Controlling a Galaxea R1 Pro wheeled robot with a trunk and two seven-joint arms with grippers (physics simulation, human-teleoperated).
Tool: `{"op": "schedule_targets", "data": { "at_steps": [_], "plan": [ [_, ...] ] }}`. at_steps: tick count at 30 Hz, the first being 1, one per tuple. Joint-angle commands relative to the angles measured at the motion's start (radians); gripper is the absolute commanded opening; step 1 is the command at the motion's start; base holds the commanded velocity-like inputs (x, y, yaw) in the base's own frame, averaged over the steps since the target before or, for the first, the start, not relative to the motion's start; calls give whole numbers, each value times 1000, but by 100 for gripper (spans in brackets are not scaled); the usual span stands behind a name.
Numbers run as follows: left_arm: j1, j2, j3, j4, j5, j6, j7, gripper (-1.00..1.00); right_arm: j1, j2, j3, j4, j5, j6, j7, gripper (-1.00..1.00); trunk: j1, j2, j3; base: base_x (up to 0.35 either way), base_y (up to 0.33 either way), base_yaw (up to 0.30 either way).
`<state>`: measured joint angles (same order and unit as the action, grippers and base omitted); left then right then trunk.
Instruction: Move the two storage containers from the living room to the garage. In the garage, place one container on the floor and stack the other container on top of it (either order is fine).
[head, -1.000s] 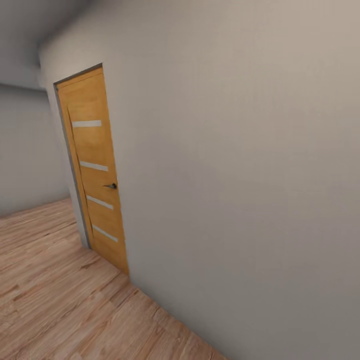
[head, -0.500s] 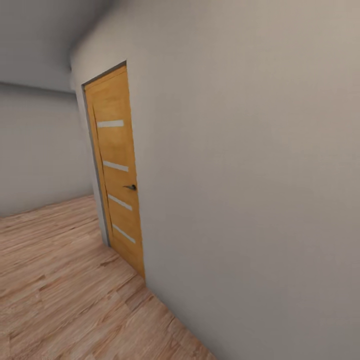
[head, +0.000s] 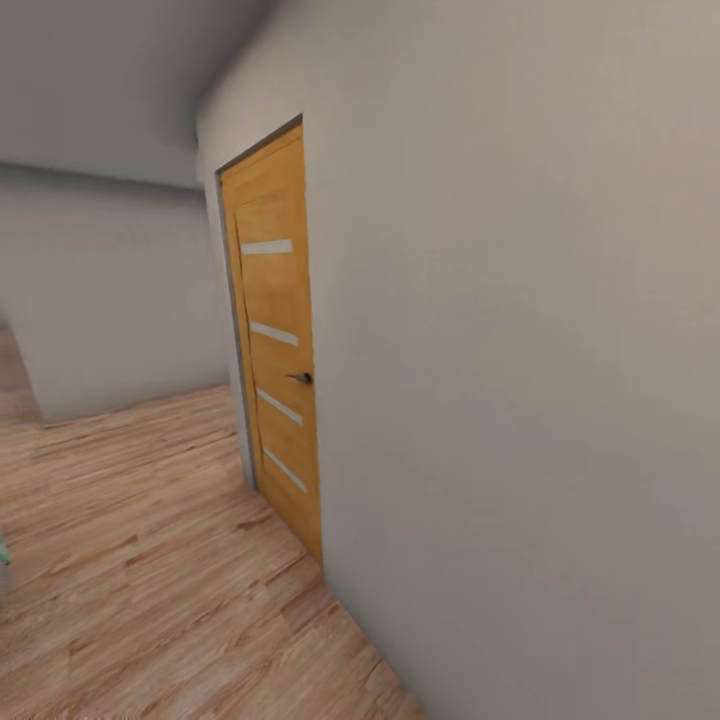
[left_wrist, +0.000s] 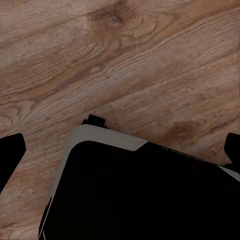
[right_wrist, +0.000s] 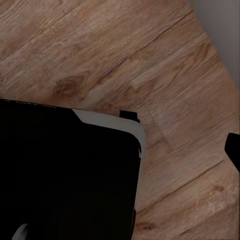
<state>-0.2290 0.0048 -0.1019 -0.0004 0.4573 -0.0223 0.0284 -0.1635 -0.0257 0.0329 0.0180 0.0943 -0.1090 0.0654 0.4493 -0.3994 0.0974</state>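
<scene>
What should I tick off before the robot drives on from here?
1. Door shut, handle on it: ok.
2. Wall close on the right, needs margin: not ok.
3. Wood floor ahead free of obstacles: ok.
4. Left gripper open, nothing between its fingers: ok.
5. Right gripper state, one fingertip in sight: cannot tell.
6. Robot in the garage: not ok, wood planks underfoot.

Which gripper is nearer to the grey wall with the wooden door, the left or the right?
Right. The right gripper hangs over floor planks close to the grey wall's foot. The left gripper hangs farther out, since the wall stands on the robot's right.
</scene>
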Motion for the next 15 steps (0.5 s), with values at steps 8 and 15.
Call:
{"op": "schedule_targets", "data": {
  "at_steps": [8,15],
  "plan": [
    [0,0,-9,0,8,-3,2,100,-1,0,2,2,8,-6,-1,100,1,-1,0,210,0,269],
    [0,0,-9,0,8,-3,2,100,-1,0,2,2,8,-6,-1,100,1,-1,0,196,0,269]
  ]
}}
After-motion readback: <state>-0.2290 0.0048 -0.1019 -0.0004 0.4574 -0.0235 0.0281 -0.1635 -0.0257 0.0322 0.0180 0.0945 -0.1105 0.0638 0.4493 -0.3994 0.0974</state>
